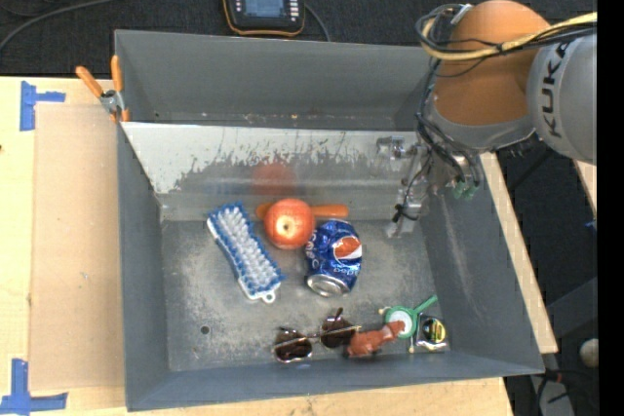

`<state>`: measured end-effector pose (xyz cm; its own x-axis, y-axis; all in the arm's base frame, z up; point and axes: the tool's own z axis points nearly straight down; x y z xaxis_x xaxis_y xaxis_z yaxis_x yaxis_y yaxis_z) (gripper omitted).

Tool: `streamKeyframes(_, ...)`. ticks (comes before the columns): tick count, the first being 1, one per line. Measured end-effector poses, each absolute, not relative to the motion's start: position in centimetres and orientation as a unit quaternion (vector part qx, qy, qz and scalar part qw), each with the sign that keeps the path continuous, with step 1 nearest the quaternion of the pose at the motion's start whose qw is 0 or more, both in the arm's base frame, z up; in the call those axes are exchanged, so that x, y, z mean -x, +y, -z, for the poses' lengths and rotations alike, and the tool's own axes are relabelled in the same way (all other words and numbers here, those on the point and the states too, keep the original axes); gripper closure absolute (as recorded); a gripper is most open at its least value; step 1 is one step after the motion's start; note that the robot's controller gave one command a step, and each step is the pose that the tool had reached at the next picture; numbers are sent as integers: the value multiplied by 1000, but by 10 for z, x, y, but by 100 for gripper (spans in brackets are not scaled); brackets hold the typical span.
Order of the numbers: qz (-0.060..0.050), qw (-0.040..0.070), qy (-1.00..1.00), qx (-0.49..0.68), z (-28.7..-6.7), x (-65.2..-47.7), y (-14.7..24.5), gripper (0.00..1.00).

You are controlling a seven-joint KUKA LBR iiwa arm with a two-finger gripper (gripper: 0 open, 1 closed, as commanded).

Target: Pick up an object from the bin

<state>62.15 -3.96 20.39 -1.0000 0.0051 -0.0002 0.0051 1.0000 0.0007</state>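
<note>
My gripper (402,217) hangs low in the back right of the bin, above bare floor near the rear wall, with nothing seen in it. A blue Pepsi can (333,256) lies to its lower left, a short gap away. A red apple (289,224) rests against the can's left side. Behind the apple and can, an orange stick-like piece (332,210) pokes out toward the gripper.
A blue and white scrubbing brush (245,253) lies slantwise left of the apple. Along the front wall are dark sunglasses (310,339), a reddish-brown piece (368,341) and a green and yellow tape measure (419,326). The arm's orange cover looms over the right rim.
</note>
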Motion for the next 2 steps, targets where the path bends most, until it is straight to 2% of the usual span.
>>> streamKeyframes(1, 0, -3, 1000, -3, -71, -601, 9, 0)
streamKeyframes(2, 1, 7, 1000, 22, -142, -599, 14, 0)
